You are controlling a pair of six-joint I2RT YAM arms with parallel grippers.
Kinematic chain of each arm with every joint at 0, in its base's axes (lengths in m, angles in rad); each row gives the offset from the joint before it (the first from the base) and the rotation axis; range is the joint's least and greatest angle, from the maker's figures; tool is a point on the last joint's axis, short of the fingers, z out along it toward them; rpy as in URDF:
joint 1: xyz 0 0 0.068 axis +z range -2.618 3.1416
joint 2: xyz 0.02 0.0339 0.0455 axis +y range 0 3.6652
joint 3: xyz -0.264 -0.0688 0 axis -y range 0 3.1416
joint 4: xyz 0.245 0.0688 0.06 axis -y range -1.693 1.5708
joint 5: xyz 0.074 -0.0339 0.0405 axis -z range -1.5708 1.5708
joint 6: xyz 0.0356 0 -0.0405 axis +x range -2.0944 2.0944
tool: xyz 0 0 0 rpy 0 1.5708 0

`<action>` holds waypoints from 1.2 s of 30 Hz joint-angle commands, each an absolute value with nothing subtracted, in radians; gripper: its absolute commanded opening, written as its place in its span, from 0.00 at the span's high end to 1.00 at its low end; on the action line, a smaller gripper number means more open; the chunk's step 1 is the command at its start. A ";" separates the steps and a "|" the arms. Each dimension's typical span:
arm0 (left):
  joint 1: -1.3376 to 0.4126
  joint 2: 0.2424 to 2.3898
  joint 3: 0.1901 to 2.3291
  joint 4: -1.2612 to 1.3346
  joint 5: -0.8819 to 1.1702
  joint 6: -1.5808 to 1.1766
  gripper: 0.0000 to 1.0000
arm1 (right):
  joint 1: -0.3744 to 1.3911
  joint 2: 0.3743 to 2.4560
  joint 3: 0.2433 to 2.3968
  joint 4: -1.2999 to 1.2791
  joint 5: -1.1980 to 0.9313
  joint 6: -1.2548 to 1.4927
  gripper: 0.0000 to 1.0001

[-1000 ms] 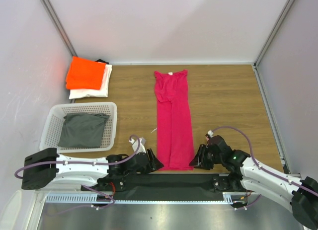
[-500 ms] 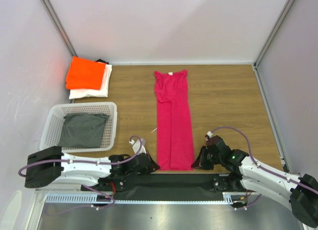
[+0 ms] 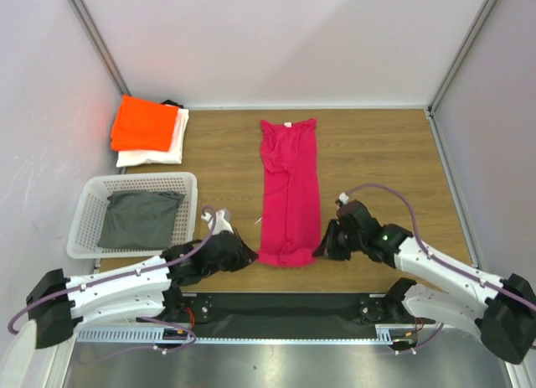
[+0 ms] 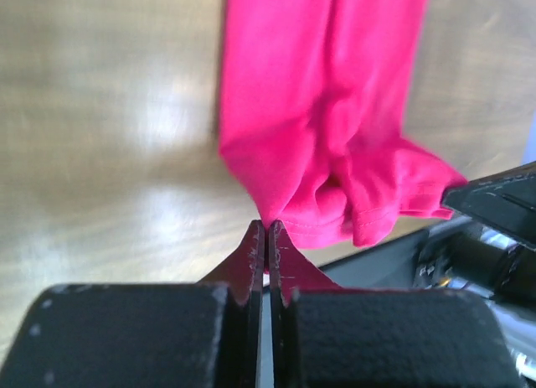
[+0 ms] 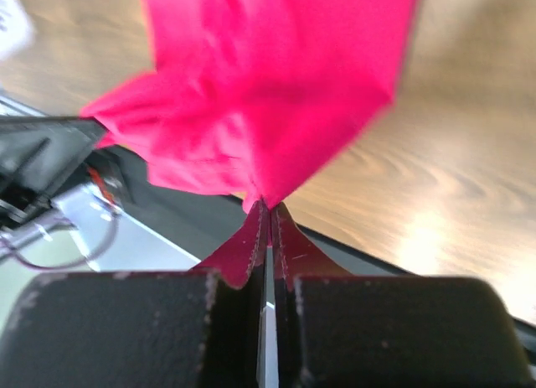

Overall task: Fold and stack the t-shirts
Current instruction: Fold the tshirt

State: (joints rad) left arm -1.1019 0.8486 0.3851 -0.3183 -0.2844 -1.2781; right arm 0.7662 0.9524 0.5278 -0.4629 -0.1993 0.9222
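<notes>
a wooden table [image 3: 377, 153] sits between pale walls [image 3: 276, 44]. the pink tee [image 3: 289, 178] lies lengthwise in the middle of it as a long narrow strip, collar at the far end, near hem bunched and rumpled. the left gripper [image 3: 243, 256] sits at the hem's left corner and the right gripper [image 3: 325, 241] at its right corner. in the left wrist view the jaws are pressed together with a corner of pink cloth pinched between their tips. the right wrist view shows the same: its jaws are clamped on the other corner, and the cloth fans out beyond them. the orange tee [image 3: 144, 124] lies folded on top of the folded white tee [image 3: 163, 153] in the far left corner, well apart from the pink one. a white basket [image 3: 88, 205] stands nearer on the left, with a grey cloth [image 3: 141, 219] inside it.
</notes>
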 commanded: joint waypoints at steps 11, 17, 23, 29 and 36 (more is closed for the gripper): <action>-0.677 1.146 0.773 -0.307 -0.029 -0.881 1.00 | 0.424 1.350 0.975 -0.460 -0.391 0.681 1.00; -0.603 1.383 0.988 -0.307 0.069 -0.801 1.00 | 0.361 1.537 1.144 -0.463 -0.463 0.614 1.00; -0.546 1.546 1.114 -0.305 0.120 -0.776 1.00 | 0.292 1.637 1.209 -0.430 -0.503 0.638 1.00; -0.517 1.644 1.143 -0.269 0.146 -0.776 1.00 | 0.232 1.722 1.244 -0.440 -0.532 0.615 1.00; -0.502 1.727 1.164 -0.233 0.163 -0.775 1.00 | 0.221 1.851 1.304 -0.434 -0.614 0.551 1.00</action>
